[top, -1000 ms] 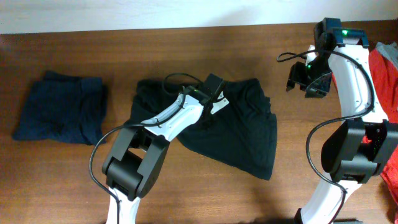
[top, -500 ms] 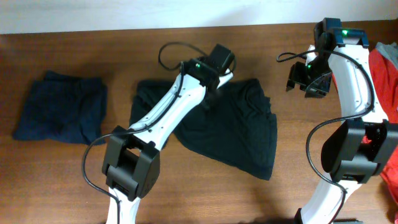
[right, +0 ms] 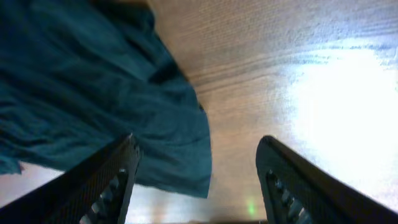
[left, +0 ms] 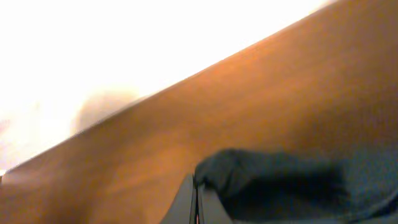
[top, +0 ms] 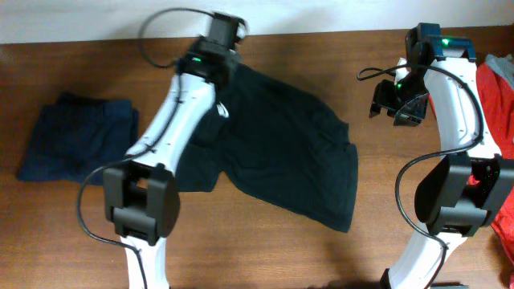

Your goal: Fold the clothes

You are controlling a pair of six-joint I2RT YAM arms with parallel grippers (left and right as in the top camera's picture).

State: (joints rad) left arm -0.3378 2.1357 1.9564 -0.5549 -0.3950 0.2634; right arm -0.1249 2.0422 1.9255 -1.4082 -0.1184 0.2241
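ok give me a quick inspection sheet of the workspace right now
surface: brown wooden table, no spills seen
job's things: black T-shirt mid-table, spread and rumpled, one edge drawn up to the far side; navy garment lying at the left; red garment at the right edge
clutter: nothing seen
grippers: left gripper shut on the black T-shirt's fabric; right gripper open, empty, above bare table right of the shirt
cables: black cable looping off the left arm; second cable by the right arm
surroundings: white wall behind the table
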